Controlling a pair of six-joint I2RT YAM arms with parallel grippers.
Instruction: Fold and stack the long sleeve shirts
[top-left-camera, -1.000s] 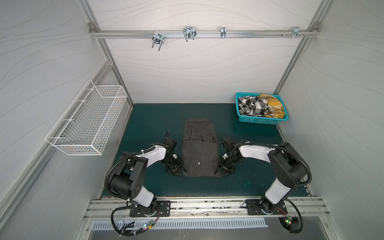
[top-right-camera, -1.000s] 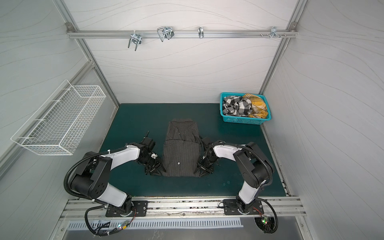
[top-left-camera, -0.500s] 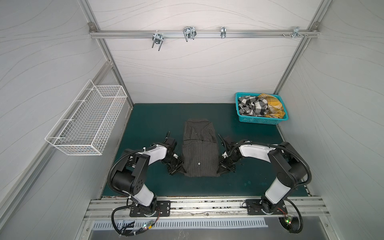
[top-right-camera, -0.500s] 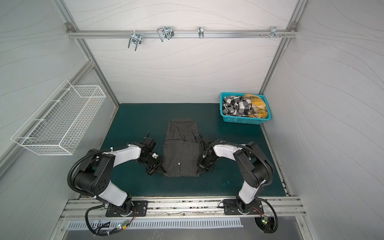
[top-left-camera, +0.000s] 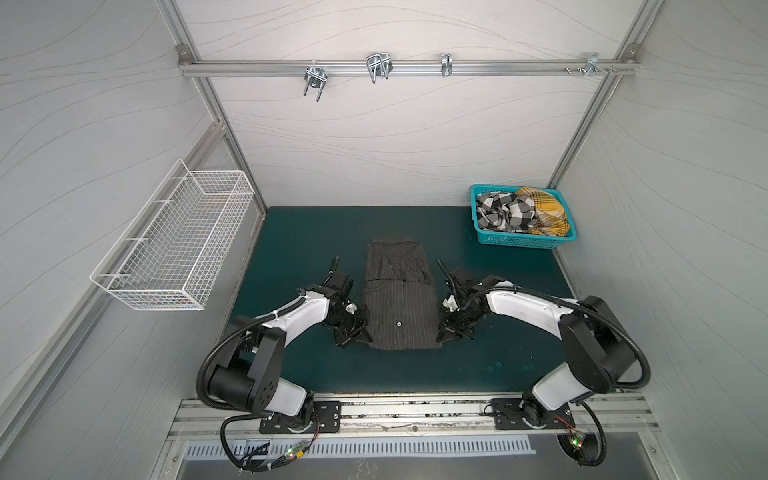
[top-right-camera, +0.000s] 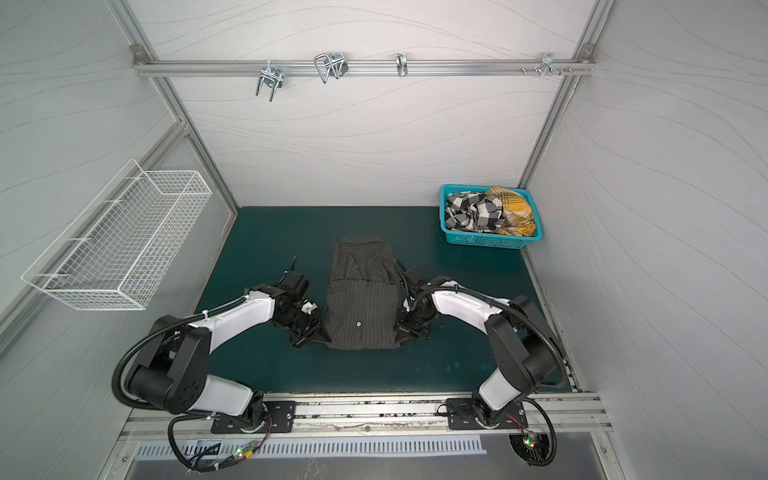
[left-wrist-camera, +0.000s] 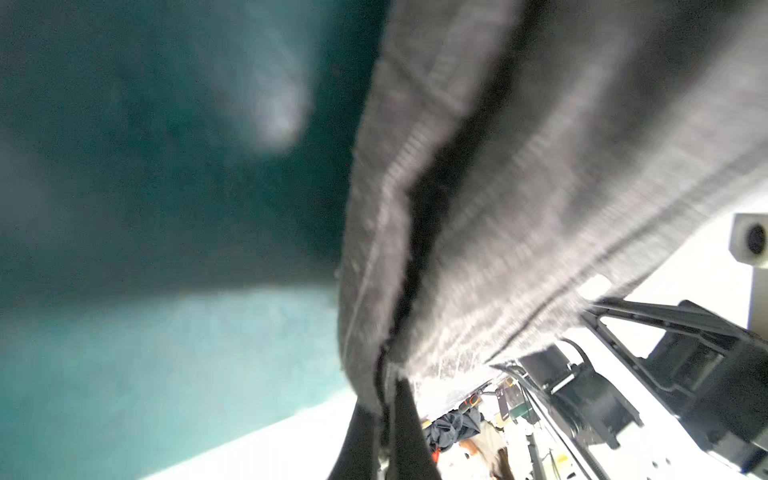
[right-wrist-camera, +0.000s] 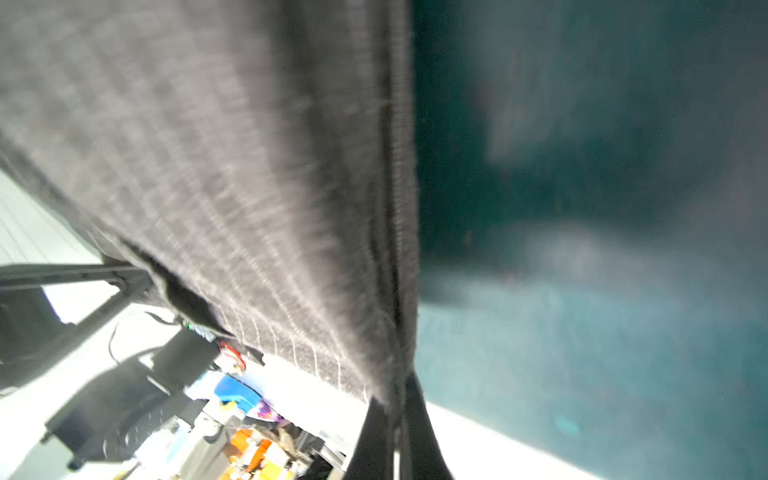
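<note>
A dark charcoal pinstriped long sleeve shirt (top-left-camera: 399, 299) (top-right-camera: 361, 295) lies as a long narrow rectangle in the middle of the green mat, collar end far from me. My left gripper (top-left-camera: 353, 338) (top-right-camera: 313, 338) is shut on its near left corner. My right gripper (top-left-camera: 442, 334) (top-right-camera: 401, 336) is shut on its near right corner. In the left wrist view the cloth (left-wrist-camera: 519, 166) runs down into the closed left gripper (left-wrist-camera: 384, 399). The right wrist view shows the same cloth (right-wrist-camera: 208, 145) pinched in the right gripper (right-wrist-camera: 397, 399). Both corners are raised slightly off the mat.
A teal basket (top-left-camera: 523, 241) at the back right holds a black-and-white checked shirt (top-left-camera: 503, 212) and a mustard plaid shirt (top-left-camera: 544, 210). A white wire basket (top-left-camera: 174, 241) hangs on the left wall. A metal rail with hooks (top-left-camera: 374, 68) crosses the back wall.
Both grippers have closed on the near corners of the pinstriped shirt. The arms have barely shifted, and the shirt's near edge has drawn in a little.
</note>
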